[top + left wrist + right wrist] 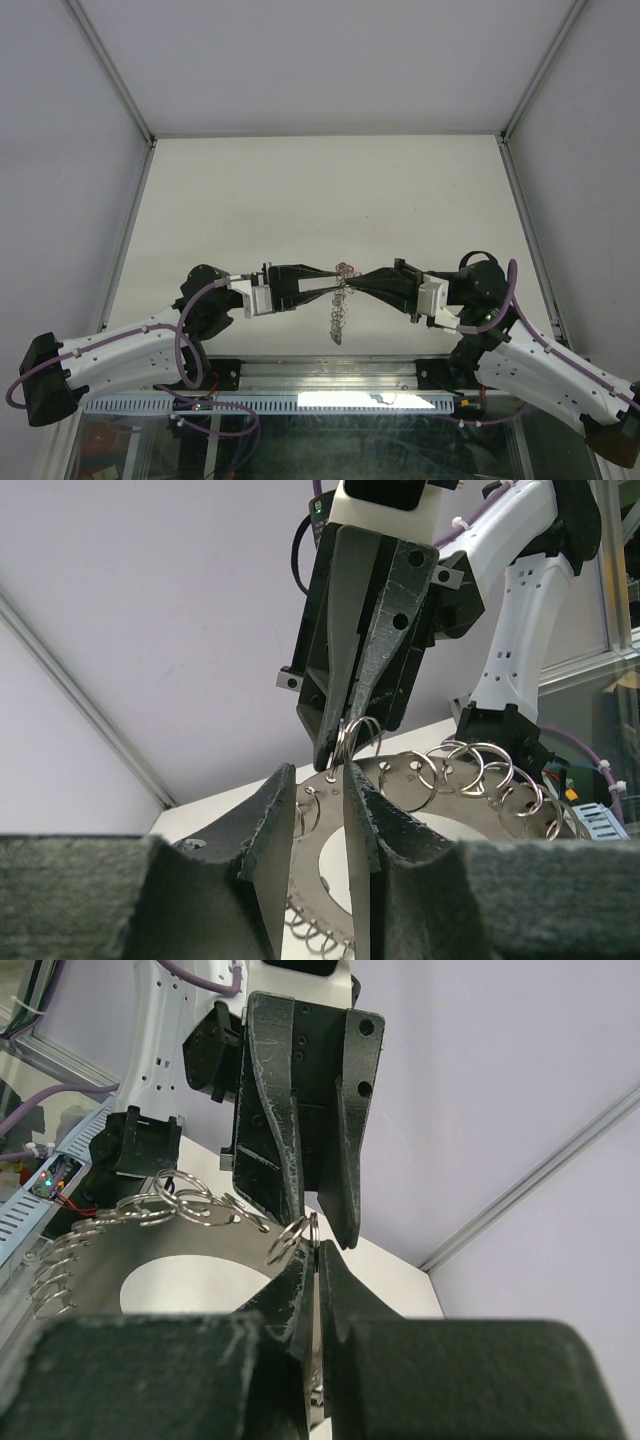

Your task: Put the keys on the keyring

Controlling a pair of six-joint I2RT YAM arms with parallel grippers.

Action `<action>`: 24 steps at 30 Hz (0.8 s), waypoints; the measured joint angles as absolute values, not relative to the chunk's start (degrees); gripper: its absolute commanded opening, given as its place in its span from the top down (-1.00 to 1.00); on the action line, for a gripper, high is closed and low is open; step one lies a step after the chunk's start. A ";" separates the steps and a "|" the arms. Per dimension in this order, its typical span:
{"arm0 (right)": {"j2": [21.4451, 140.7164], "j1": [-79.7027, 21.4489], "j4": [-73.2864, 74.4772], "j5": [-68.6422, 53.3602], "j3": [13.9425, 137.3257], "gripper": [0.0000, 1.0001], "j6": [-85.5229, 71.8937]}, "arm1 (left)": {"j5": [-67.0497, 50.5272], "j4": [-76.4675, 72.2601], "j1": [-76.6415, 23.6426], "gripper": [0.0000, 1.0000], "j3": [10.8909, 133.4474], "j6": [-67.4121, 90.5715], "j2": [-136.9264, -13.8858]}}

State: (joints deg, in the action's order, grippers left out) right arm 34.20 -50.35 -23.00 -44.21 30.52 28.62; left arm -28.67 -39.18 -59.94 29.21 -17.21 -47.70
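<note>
Keyring (337, 318) dangling midair, pinched by right end effector (356, 283)

We saw the keyring (200, 1240) as a flat band of dull, brushed grey metal, its edge hung with thin split rings (480, 760) of bright, shiny wire. The left gripper (318, 1228) and the right gripper (338, 752) were hard black plastic, matt and scuffed pale along the edges. Close to the lens, at the bottom of each wrist view, their fingers (250, 850) looked coarse and grainy, almost like felt. The arm shell (120, 350) was smooth, glossy white plastic. The table (320, 190) was matt off-white.
</note>
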 measured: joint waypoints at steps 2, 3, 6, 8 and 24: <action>34.22 -50.35 -22.74 -44.42 30.52 1.00 28.64 | -28.67 -39.18 -59.94 0.51 29.23 -17.21 -47.92; 34.28 -50.35 -22.65 -44.45 30.52 1.00 28.64 | -28.69 -39.18 -59.94 0.51 29.28 -17.21 -48.03; 34.30 -50.35 -22.33 -44.45 30.52 1.00 28.71 | -28.88 -39.16 -59.94 0.46 29.47 -17.21 -48.21; 34.41 -50.35 -22.28 -44.47 30.52 1.00 28.77 | -29.06 -39.07 -59.94 0.45 29.61 -17.21 -48.31; 34.41 -50.33 -20.88 -44.38 30.55 1.00 29.65 | -29.36 -36.23 -59.96 0.66 30.59 -17.85 -48.05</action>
State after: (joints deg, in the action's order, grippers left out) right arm 34.41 -50.33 -20.88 -44.38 30.55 29.65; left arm -29.36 -36.23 -59.96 30.59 -17.85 -48.05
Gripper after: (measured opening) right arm 0.009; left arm 0.169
